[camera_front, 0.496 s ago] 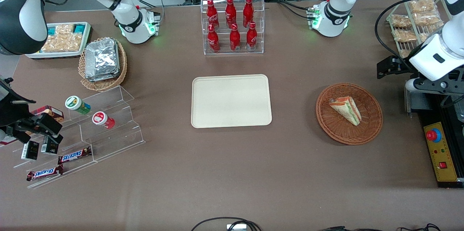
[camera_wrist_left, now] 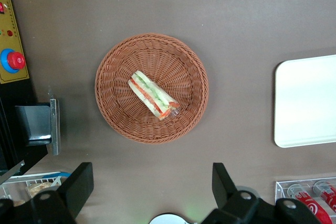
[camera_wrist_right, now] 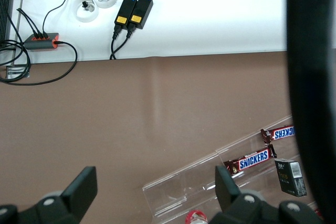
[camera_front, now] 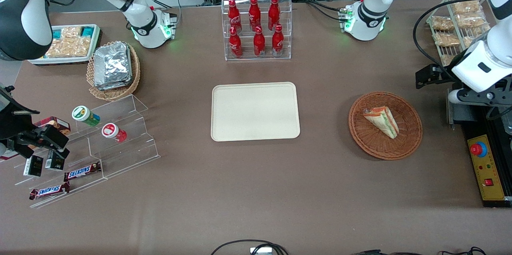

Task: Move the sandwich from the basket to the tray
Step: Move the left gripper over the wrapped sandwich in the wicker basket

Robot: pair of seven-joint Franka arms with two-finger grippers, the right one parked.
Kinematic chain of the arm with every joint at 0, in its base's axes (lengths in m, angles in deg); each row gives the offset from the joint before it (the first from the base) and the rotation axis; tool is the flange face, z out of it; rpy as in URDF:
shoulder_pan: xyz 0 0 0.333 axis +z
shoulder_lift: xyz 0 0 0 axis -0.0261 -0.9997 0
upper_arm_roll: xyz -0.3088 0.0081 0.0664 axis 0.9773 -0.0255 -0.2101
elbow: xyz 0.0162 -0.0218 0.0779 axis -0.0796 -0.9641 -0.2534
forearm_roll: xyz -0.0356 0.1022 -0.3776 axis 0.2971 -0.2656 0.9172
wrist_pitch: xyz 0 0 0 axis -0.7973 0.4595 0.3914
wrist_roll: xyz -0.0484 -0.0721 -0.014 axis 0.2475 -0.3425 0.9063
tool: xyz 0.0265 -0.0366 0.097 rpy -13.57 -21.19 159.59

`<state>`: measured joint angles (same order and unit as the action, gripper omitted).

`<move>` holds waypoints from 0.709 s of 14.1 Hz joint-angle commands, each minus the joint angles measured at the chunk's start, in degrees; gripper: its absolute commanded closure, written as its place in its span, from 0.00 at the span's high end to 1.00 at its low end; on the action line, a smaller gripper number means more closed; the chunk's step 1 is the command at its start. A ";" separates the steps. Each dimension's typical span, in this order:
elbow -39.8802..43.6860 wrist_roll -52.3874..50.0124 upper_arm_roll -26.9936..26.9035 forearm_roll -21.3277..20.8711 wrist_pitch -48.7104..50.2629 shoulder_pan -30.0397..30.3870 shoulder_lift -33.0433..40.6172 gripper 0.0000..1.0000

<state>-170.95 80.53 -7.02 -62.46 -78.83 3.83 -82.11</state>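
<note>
The sandwich (camera_front: 381, 121), a pale bread wedge with orange, red and green layers, lies in the round reddish-brown wicker basket (camera_front: 412, 135). It also shows in the left wrist view (camera_wrist_left: 154, 95), in the basket (camera_wrist_left: 113, 98). The cream-beige tray (camera_front: 255, 111) lies flat at the table's middle, and its edge shows in the left wrist view (camera_wrist_left: 304, 100). My left gripper (camera_front: 429, 75) hangs high above the table, beside the basket toward the working arm's end. In the left wrist view the gripper (camera_wrist_left: 151, 184) is open wide and empty, apart from the basket.
A clear rack of red bottles (camera_front: 257, 27) stands farther from the camera than the tray. A black control box with a red button (camera_front: 486, 167) and a wire rack of snack packets (camera_front: 456, 23) sit at the working arm's end. A tan basket of foil packets (camera_front: 114, 67) sits toward the parked arm's end.
The working arm's white wrist link has shifted slightly. The gripper stays open and the sandwich has not moved.
</note>
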 commanded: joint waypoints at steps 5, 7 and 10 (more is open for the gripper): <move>-17.18 -7.55 -0.26 -3.25 -17.46 -0.49 -0.16 1.00; -22.02 -10.27 -0.35 -3.25 -23.17 -0.40 -0.33 1.00; -29.49 -15.72 -0.35 -3.17 -32.49 -0.13 -0.33 1.00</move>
<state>-195.27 68.26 -7.14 -64.79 -106.43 3.84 -84.25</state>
